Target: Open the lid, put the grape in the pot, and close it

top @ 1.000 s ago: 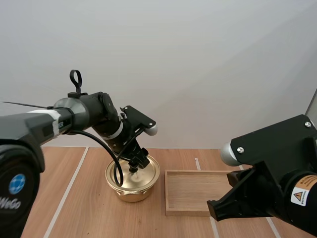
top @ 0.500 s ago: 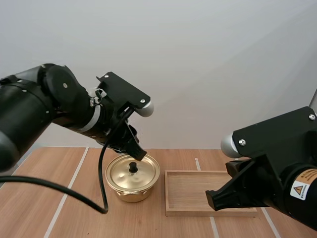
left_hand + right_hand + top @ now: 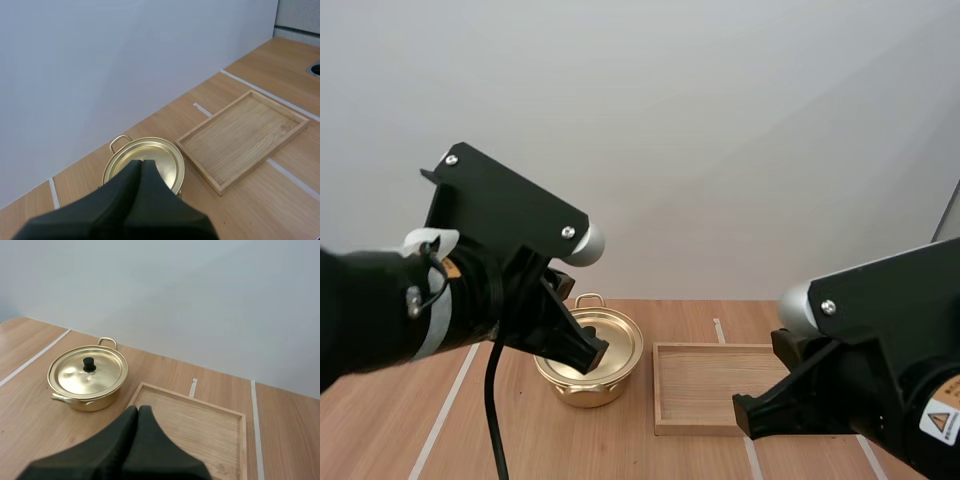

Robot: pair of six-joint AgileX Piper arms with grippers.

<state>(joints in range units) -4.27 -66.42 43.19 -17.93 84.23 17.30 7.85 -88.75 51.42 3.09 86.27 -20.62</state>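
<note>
A pale wooden table (image 3: 520, 420) crossed by white lines carries an empty wooden tray (image 3: 200, 432), which lies flat just beside a gold pot (image 3: 90, 401) without touching it. The pot stands upright with one looped handle turned towards the back wall, and its gold lid (image 3: 72, 377) sits closed on the rim. The left gripper (image 3: 141, 167) hovers above the pot, its two black fingers pressed together into a single wedge with nothing between them. The right gripper (image 3: 137, 412) hangs over the near edge of the tray, likewise closed and empty. A small black knob (image 3: 89, 363) tops the lid.
</note>
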